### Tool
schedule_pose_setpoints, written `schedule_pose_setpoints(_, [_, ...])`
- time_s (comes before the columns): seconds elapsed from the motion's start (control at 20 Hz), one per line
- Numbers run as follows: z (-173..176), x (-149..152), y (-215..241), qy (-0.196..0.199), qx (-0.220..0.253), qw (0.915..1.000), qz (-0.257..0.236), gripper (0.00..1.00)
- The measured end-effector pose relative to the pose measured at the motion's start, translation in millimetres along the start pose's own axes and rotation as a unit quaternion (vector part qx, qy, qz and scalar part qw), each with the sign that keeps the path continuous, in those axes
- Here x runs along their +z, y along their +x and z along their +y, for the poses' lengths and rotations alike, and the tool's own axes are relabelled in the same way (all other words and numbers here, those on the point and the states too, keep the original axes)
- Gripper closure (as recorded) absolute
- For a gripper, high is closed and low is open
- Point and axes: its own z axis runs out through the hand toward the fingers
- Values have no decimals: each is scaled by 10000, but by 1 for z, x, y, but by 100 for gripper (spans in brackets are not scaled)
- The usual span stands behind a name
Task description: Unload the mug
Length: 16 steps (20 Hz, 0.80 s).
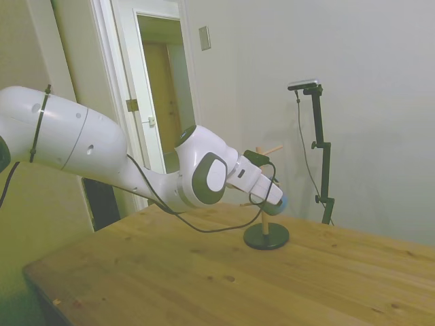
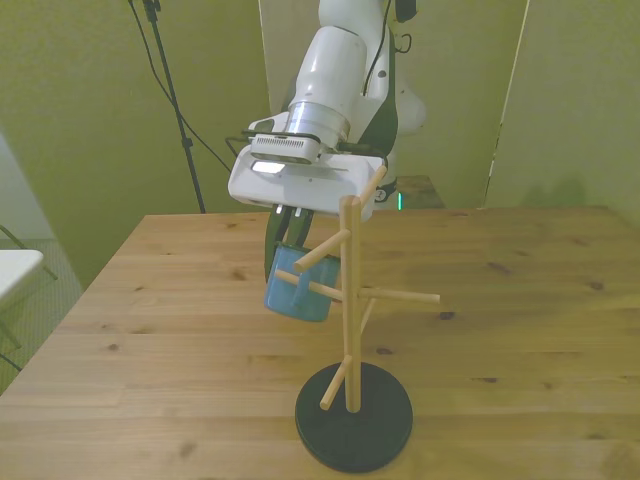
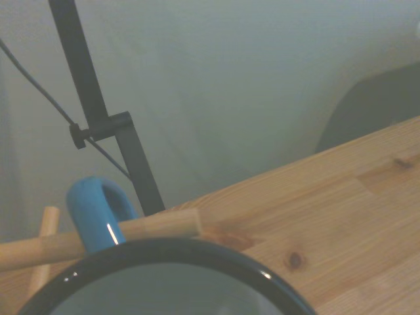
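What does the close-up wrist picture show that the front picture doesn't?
The wrist view shows more closely the mug's blue handle looped over a wooden peg, and its dark rim. Only the front view shows the whole peg stand, its black base and the pincer reaching down to the mug. Both show the mug and the wooden table.

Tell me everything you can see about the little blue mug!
The small blue enamel-looking mug has a thin dark rim and a loop handle. It hangs tilted off the table, its handle hooked over a peg of the wooden peg stand. The white robot gripper reaches down at its rim; whether it grips isn't clear.
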Motion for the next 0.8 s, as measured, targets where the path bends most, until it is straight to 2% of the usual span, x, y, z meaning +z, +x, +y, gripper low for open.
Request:
schedule_pose_setpoints(0.2, [23,-5,23,-148,159,9997,124,100])
schedule_pose_setpoints(0.4, [70,-1,66,-443,390,9979,272,100])
schedule_pose_setpoints(0.55, [104,-13,82,-610,472,9967,243,100])
schedule_pose_setpoints(0.65, [119,-28,69,-733,365,9966,-68,100])
schedule_pose_setpoints(0.8, [128,-61,25,-986,-28,9915,-843,100])
